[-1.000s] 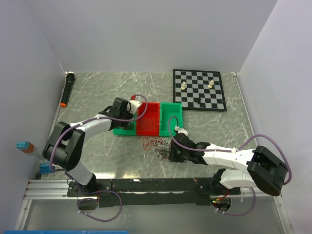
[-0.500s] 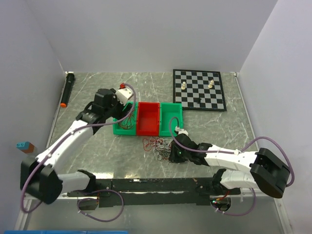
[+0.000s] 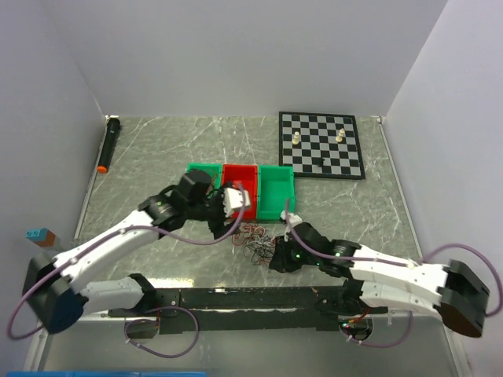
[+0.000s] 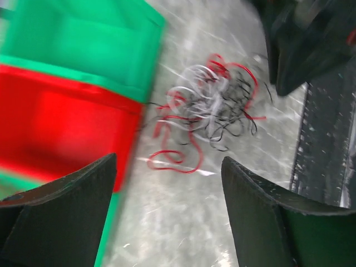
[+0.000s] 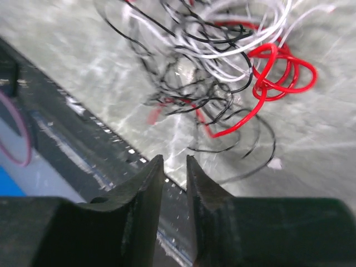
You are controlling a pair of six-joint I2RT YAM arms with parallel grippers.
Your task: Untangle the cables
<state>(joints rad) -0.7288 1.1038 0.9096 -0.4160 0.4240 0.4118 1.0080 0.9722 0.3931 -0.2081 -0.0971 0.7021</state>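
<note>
Right gripper (image 5: 173,164) low at near edge of counter (image 3: 157,149), jaws almost together, nothing seen between. Cables (image 5: 222,67): red, white, black tangle lying on counter just beyond. Left gripper (image 4: 168,161) over tangle's left side, jaws wide apart, empty. Red bin (image 3: 240,188) behind.

My arms work over a grey, marble-veined table (image 3: 157,141). Near its middle three bins stand in a touching row: the left green bin (image 3: 203,169), the red bin (image 3: 240,174) and the right green bin (image 3: 275,192). Just on my side of them the cables (image 3: 255,238) lie in one red, white and black tangle. A chessboard (image 3: 321,144) lies at the far right, and a black stick (image 3: 107,144) with an orange tip lies along the far left edge.
</note>
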